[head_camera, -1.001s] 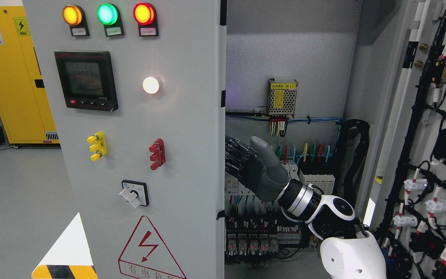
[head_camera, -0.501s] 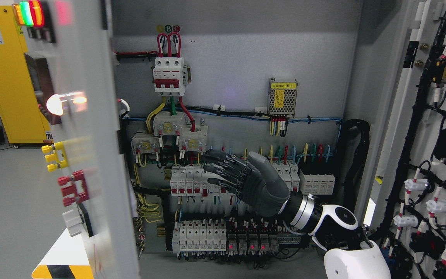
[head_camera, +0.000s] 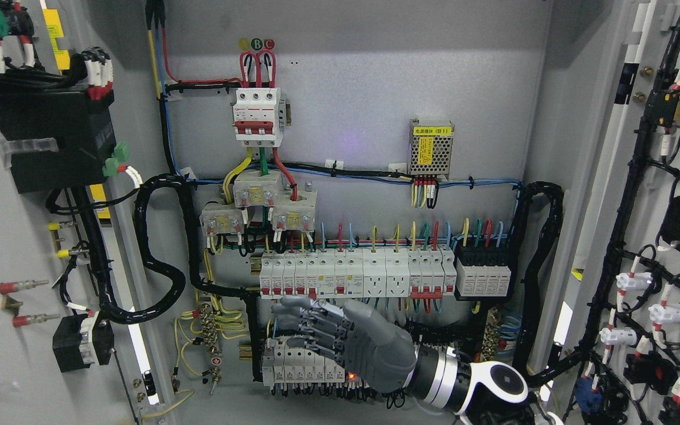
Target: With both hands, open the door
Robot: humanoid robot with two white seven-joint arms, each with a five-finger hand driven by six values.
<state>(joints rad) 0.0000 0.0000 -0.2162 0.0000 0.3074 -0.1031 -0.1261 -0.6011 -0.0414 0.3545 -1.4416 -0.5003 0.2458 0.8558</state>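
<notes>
The left door [head_camera: 27, 248] has swung fully wide since a second ago, its wired back now facing the room, and the right door [head_camera: 664, 236] stands open too, so the opening looks done. The right hand [head_camera: 340, 342] has dropped low before the breaker rows [head_camera: 352, 277], fingers loosely spread, holding nothing. Round A, B, C markers [head_camera: 256, 43] top the white main breaker [head_camera: 257, 115].
</notes>
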